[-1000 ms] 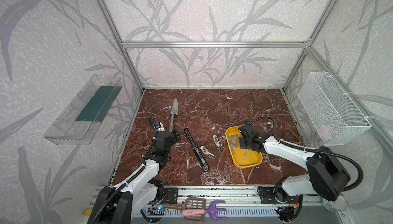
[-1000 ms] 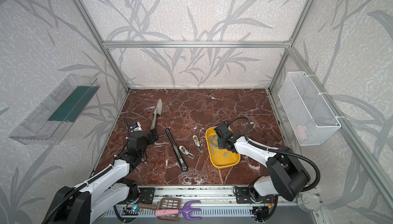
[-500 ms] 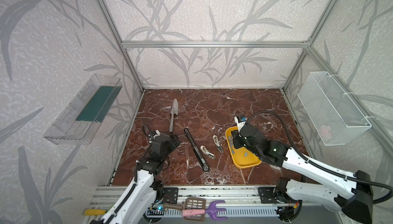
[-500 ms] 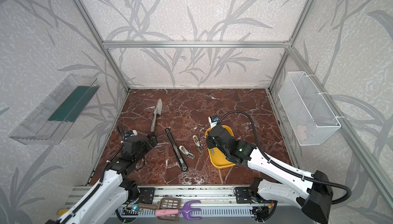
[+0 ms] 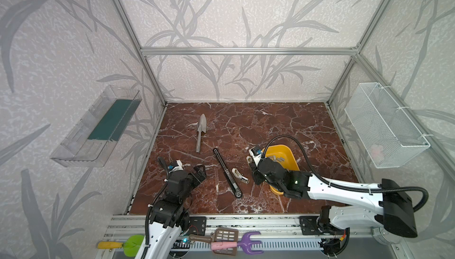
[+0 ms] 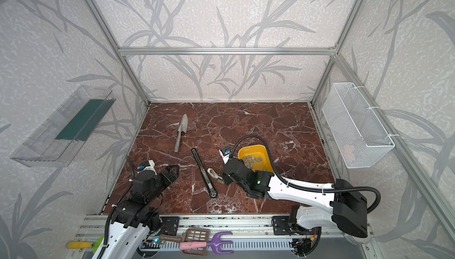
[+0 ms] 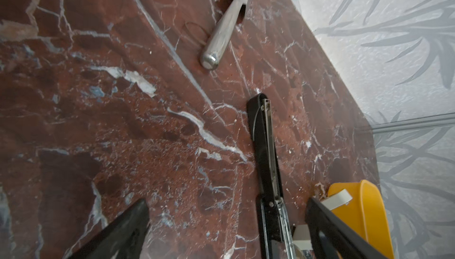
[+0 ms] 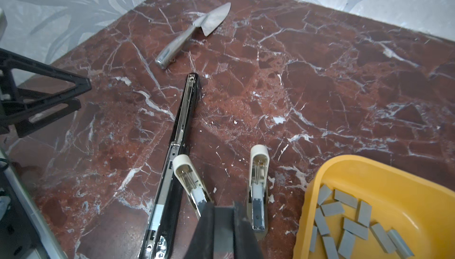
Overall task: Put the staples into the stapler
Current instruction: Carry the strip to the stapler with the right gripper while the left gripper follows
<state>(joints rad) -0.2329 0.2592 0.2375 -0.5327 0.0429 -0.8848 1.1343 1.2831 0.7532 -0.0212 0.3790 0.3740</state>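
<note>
In both top views the left gripper (image 5: 201, 170) (image 6: 173, 171) hangs over the marble floor (image 5: 246, 122) (image 6: 246, 122) with its fingers spread wide and nothing between them; the stapler (image 5: 226, 171) (image 6: 203, 171) lies flat on the floor between it and the right gripper (image 5: 255, 179) (image 6: 225, 179), apart from both; a cream block (image 5: 238, 174) (image 6: 214, 173) sits between the stapler and the right gripper, just beside the latter's tip; the staples (image 5: 277, 158) (image 6: 252, 159) lie loose in the yellow tray (image 5: 283, 147) (image 6: 253, 148), behind the right gripper on the side away from the left one; the trowel (image 5: 200, 132) (image 6: 181, 132) lies beyond the left gripper, towards the back wall. In the left wrist view the left gripper (image 7: 226, 201) shows both fingers far apart; the stapler (image 7: 267, 161) runs ahead between them, nearer the finger on the tray's (image 7: 369, 208) side, with the trowel (image 7: 221, 41) farther ahead. In the right wrist view the right gripper (image 8: 222, 204) has its fingers pressed together above the floor; a grey face shows between them, and I cannot tell whether that is a strip or the pads; two cream blocks (image 8: 189, 179) (image 8: 258, 171) flank its tip, one close beside the stapler (image 8: 179, 134), whose silvery rail faces up; the staples (image 8: 349, 220) lie in the tray (image 8: 369, 166) beside the gripper, apart from it; the open left gripper (image 8: 83, 95) shows across the stapler.
</note>
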